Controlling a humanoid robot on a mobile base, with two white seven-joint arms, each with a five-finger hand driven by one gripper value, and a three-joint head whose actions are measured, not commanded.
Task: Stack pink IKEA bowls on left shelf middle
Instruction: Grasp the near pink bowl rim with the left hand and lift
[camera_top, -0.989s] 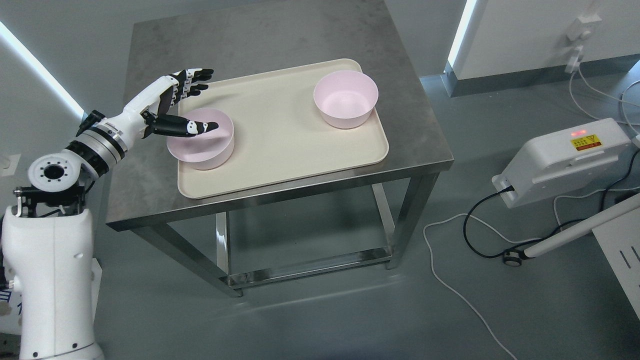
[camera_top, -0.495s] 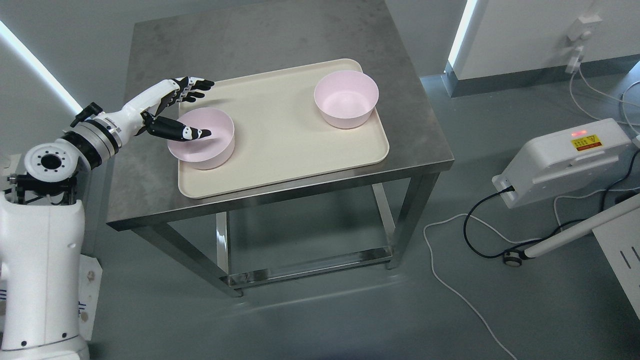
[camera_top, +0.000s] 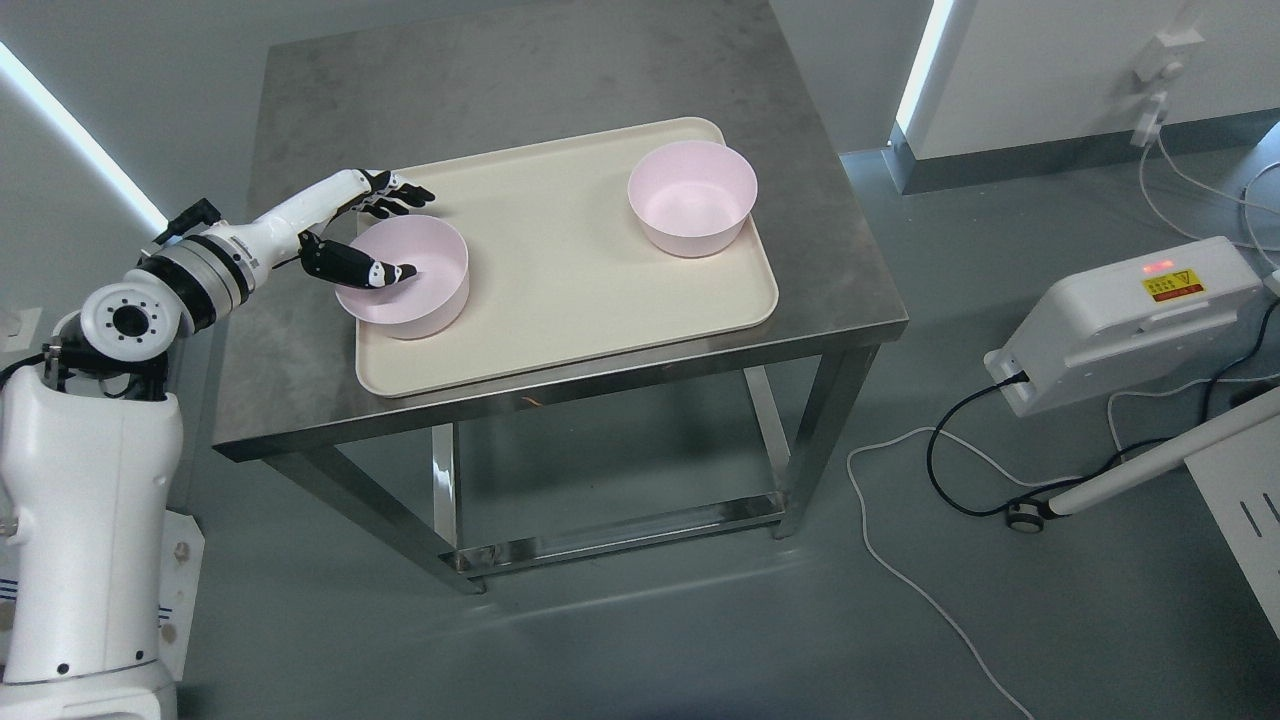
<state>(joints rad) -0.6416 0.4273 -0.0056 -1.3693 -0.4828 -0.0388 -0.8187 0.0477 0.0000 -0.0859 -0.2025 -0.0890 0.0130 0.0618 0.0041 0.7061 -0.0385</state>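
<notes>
Two pink bowls stand on a cream tray (camera_top: 560, 280) on a steel table (camera_top: 500, 80). The left bowl (camera_top: 430, 290) is near the tray's left edge; the right bowl (camera_top: 690, 195) is at the far right corner. My left hand (camera_top: 408, 235) straddles the left bowl's far-left rim. Its thumb (camera_top: 375, 270) reaches down inside the bowl, while the other fingers (camera_top: 395, 198) lie spread just outside the rim. The hand is open, and the bowl still rests on the tray. No shelf shows in the head view.
The table's lower rail (camera_top: 620, 535) stands over the grey floor. A white box with a red light (camera_top: 1130, 320) sits on the floor at the right, with cables (camera_top: 900, 570) trailing from it. A white bar (camera_top: 1150, 465) slants in at the right edge.
My left hand has dropped and drawn back toward the bowl's left rim; the thumb has sunk deeper inside and the fingers have come down beside the rim. The bowls have not moved.
</notes>
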